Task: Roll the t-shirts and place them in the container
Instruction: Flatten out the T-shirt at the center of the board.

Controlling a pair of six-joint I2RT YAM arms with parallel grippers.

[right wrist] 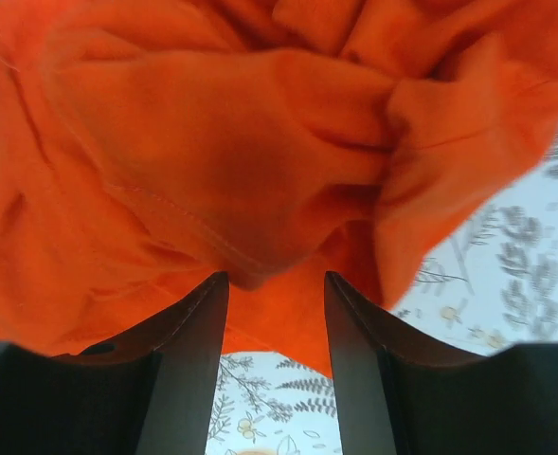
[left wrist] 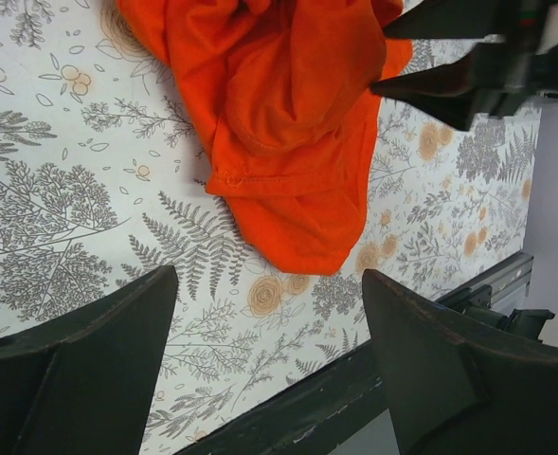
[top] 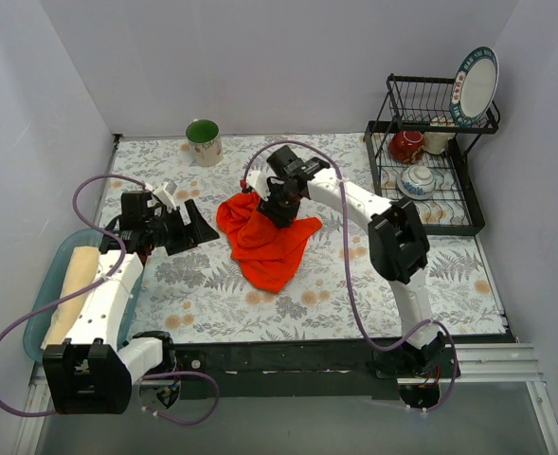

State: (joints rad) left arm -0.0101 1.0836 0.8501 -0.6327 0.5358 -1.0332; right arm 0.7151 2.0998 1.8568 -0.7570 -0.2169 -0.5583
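Nearest, at the left edge of the desk [top: 212, 308], a cream shirt [top: 75, 280] lies in a pale blue tub [top: 40, 320] beside the left arm, rolled up into a long, smooth roll. Just beyond it the left claw [left wrist: 269, 284] hangs above the floral desk, spread wide and empty, aimed at the orange shirt [top: 269, 248] but short of it. That shirt sits mid-desk in a crumpled heap: a hemmed flap trails toward the near edge and the bulk is gathered at the far side. The right claw [right wrist: 276, 280] is down on that far, bunched part. Its fingers stand parted, and a fold of cloth bulges at their tips without being squeezed – desk shows through the gap. Farther back, a green mug [top: 204, 142] stands by the wall. At the far right a black rack [top: 475, 204] holds crockery, with a plate [top: 476, 85] upright on top.
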